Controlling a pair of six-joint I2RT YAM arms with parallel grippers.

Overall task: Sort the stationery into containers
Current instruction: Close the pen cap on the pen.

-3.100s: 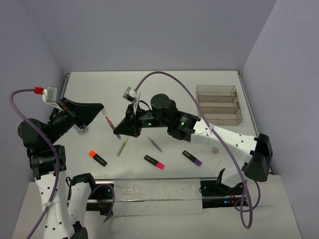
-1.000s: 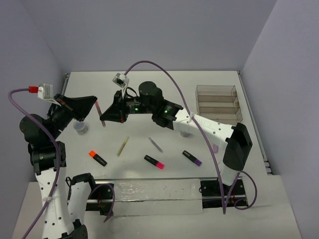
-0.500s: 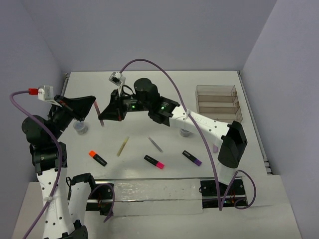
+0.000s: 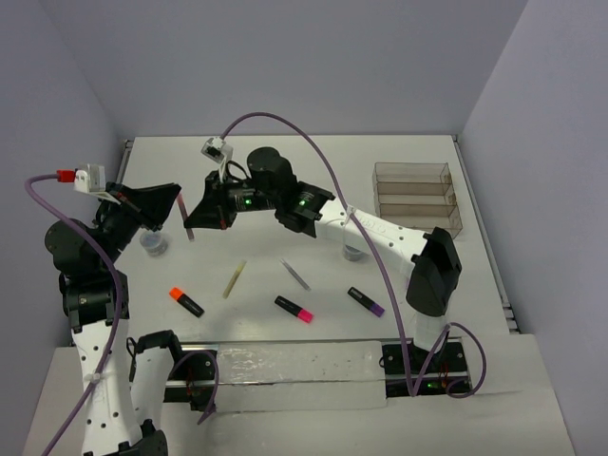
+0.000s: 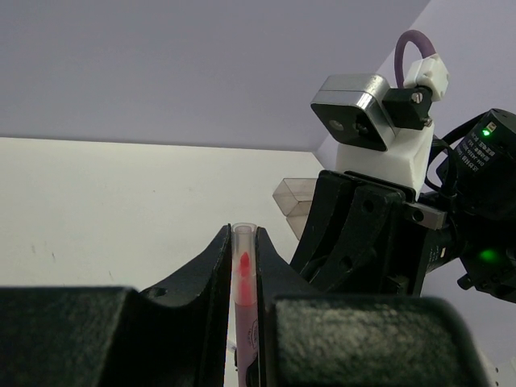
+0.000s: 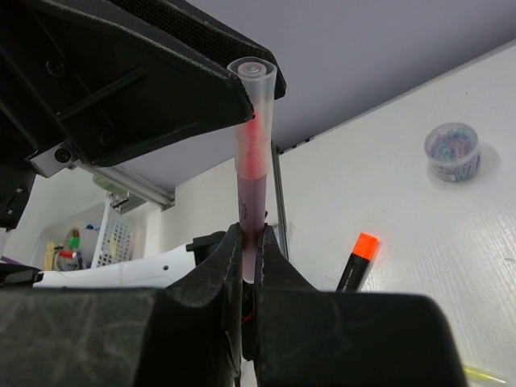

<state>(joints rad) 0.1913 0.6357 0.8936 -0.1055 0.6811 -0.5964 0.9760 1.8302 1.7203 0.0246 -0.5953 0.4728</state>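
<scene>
In the left wrist view our left gripper [image 5: 243, 246] is closed to a narrow slot around the red stick [image 5: 243, 278], which stands upright at the bottom centre of that frame. The right gripper [image 6: 248, 242] is pinched on the same stick's other end, so both hold it in the air at the upper left of the overhead frame. We judge the danger to lie in this shared hold. If either arm pulls while both are clamped, the thin stick could bend or twist out. If one lets go before the other grips firmly, it could drop to the table [image 4: 285, 161] near the round tub [image 6: 451, 151]. The overhead view shows the clear tray [image 4: 413, 190] well apart at the right of the frame, with all three compartments bare. Only the right wrist view shows clips inside the tub, and the orange-capped highlighter [image 6: 359, 258] lies below it.
</scene>
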